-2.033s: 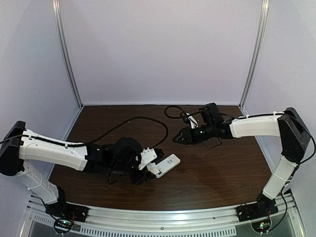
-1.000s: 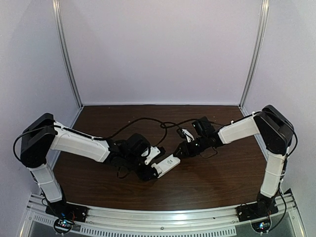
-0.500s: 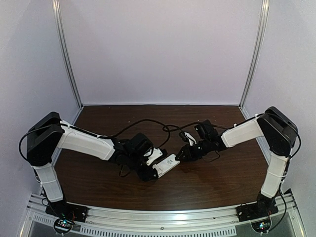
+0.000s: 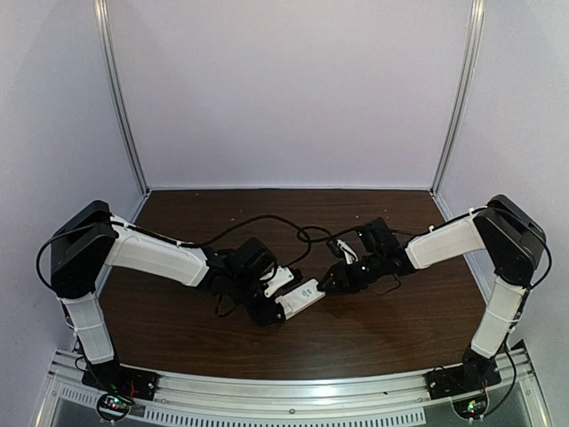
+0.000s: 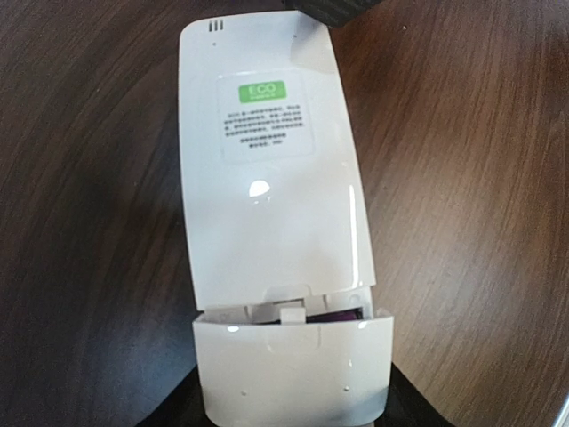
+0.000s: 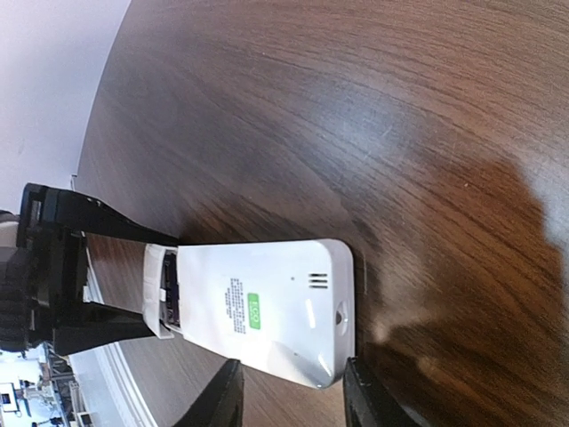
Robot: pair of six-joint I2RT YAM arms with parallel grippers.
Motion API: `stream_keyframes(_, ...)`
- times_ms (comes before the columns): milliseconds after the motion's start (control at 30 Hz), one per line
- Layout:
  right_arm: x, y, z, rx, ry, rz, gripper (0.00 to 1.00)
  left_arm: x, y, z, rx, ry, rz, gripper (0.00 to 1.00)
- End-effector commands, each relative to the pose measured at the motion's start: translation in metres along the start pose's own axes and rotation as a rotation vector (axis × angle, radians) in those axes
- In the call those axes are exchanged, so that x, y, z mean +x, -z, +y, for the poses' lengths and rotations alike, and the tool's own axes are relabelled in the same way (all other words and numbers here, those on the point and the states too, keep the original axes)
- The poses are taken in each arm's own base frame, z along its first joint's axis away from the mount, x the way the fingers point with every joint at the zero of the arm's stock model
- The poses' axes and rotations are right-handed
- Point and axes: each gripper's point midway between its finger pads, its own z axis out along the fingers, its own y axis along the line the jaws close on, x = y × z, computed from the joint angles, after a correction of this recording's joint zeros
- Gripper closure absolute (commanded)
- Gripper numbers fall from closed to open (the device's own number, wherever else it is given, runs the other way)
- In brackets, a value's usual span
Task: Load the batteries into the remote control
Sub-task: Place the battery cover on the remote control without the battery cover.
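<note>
Left gripper [image 4: 269, 309] clamps the remote control [image 5: 267, 205], label side up, at its battery end; cover [image 5: 293, 365] not fully seated, one battery [image 5: 335, 313] showing in the gap. Right gripper [image 6: 289, 391] stands jaws apart about the remote's far corner: a skewed push could jam the cover or twist the remote. Table [image 5: 462, 178] shows open wood beside the remote, edges well apart from it.

A robotics lab test cell, not a lived-in room. Plain pale wall panels [image 4: 284, 89] held in aluminium posts [image 4: 120, 107] box in a dark wood-grain table [image 4: 373, 342]. A left arm [image 4: 151, 253] and a right arm [image 4: 444, 240], white and black with loose cables, are bolted to a metal rail [image 4: 293, 396] along the near edge.
</note>
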Motion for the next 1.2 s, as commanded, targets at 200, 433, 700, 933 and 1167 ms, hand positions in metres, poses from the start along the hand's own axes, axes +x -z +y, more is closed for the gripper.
stream_keyframes(200,-0.032,0.028,0.024,-0.079,0.008,-0.102,0.49,0.02,-0.013,0.005,-0.003,-0.015,0.1,0.54)
stream_keyframes(433,-0.048,0.03,0.013,-0.059,-0.015,-0.138,0.48,0.009,0.0,0.004,-0.007,-0.007,0.05,0.54)
stream_keyframes(700,-0.064,0.024,-0.002,-0.043,-0.06,-0.18,0.47,0.006,0.008,0.007,-0.035,-0.041,0.051,0.53)
stream_keyframes(933,-0.068,0.016,-0.005,-0.056,-0.058,-0.17,0.46,0.016,0.003,0.007,-0.028,-0.03,0.093,0.51)
stream_keyframes(1167,-0.059,0.01,-0.009,-0.059,-0.065,-0.145,0.46,0.011,-0.001,0.005,-0.014,-0.034,0.094,0.47)
